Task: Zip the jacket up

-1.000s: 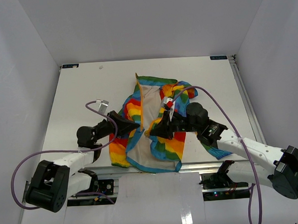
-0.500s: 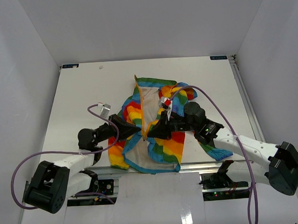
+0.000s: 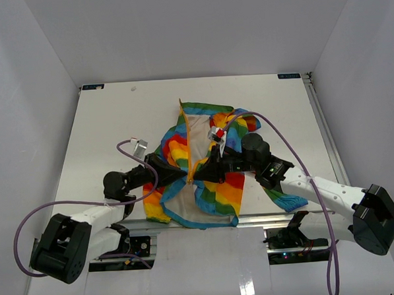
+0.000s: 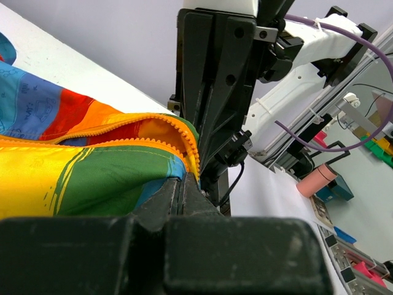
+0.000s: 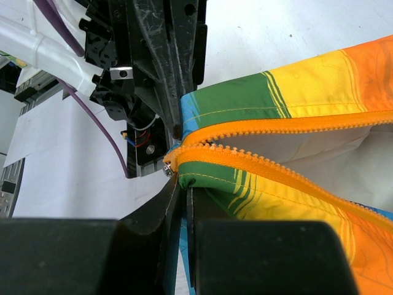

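Rainbow-striped, the jacket (image 3: 216,189) lies at the table's (image 3: 103,126) near middle, its orange zipper (image 3: 187,145) running lengthwise from the near edge toward the far wall, while my left pincer (image 3: 184,176) and right pincer (image 3: 197,178), tip to tip, each pinch it at the zipper's near end.

Bright, even overhead light leaves only faint shadows on the table (image 3: 103,119) beside the jacket (image 3: 219,192). Close up, the near fingers (image 5: 245,258) blur; the zipper (image 5: 276,126) is sharp.
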